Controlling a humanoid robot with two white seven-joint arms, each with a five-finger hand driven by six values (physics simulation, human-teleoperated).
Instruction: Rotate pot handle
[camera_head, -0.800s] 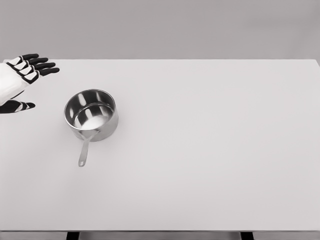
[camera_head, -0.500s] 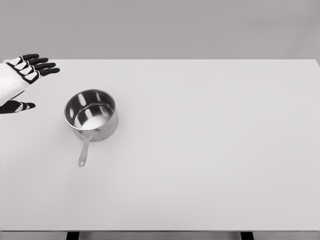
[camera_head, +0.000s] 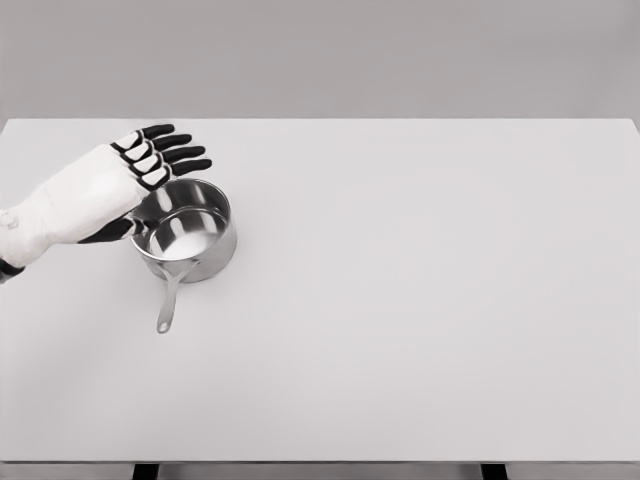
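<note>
Left hand (camera_head: 105, 190) (fingers spread) has moved over the pot (camera_head: 184, 231).

Pot (camera_head: 190, 232): polished metal, mirror-glossy inside and out; handle (camera_head: 168, 305) of the same bright metal. Worktop (camera_head: 420, 300): smooth, matt, pale surface. Left hand (camera_head: 110, 185): smooth white shell, matt; fingers (camera_head: 170, 155) black with white segments.
</note>
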